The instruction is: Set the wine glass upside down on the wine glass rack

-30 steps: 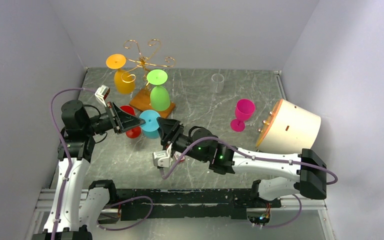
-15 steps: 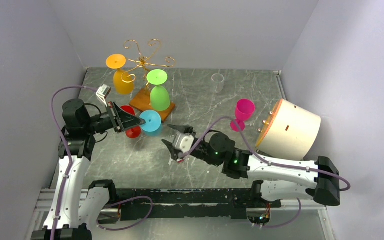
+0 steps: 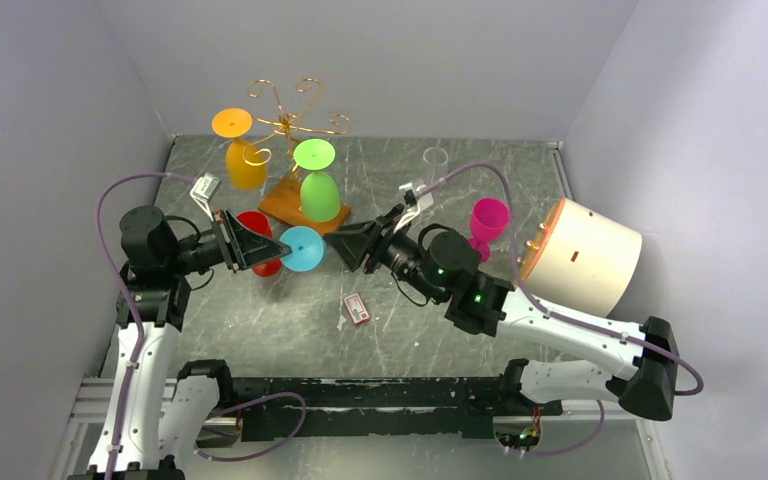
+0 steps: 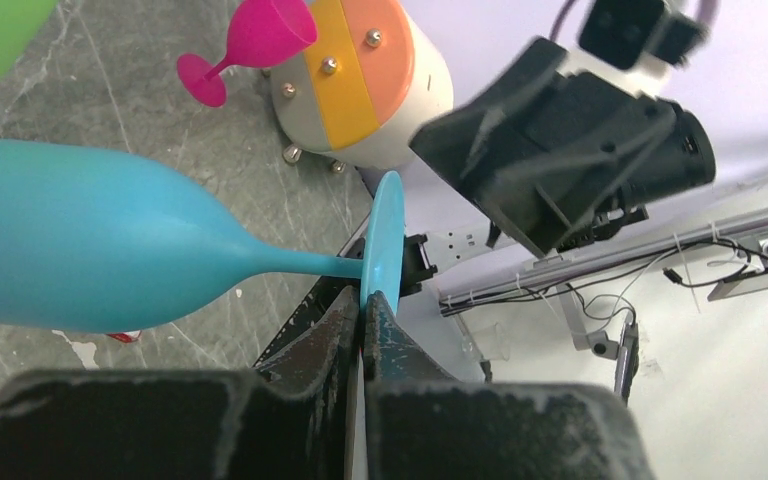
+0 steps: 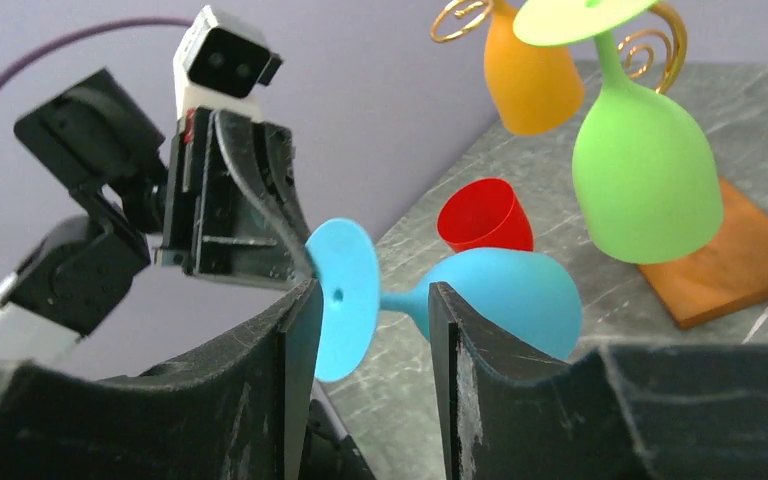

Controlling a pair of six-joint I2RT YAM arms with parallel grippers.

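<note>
**Item: blue wine glass, held off the rack**

Setting: grey marbled table (image 3: 260, 320) enclosed by plain lilac walls (image 3: 50, 120).

- Nearest: a small red-and-white card (image 3: 357, 309), flat on the table between the two arms.
- Left gripper (image 3: 278, 243): jaws clamped on the rim of the foot of the blue wine glass (image 3: 303, 248). The glass lies on its side with its stem level, in front of the rack and not on it.
- Right gripper (image 3: 345, 243): jaws apart and pointed at the glass. From its wrist camera the foot and stem show in the gap. Contact cannot be told.
- Red cup (image 3: 256, 222): standing just behind the left gripper.
- To the right: a pink glass (image 3: 484, 228), upright, beside a white drum (image 3: 580, 255) lying on its side.
- Farthest: the gold wire rack (image 3: 285, 125) on its wooden base (image 3: 282, 200). An orange glass (image 3: 245, 160) and a green glass (image 3: 318, 190) hang upside down from it.
</note>
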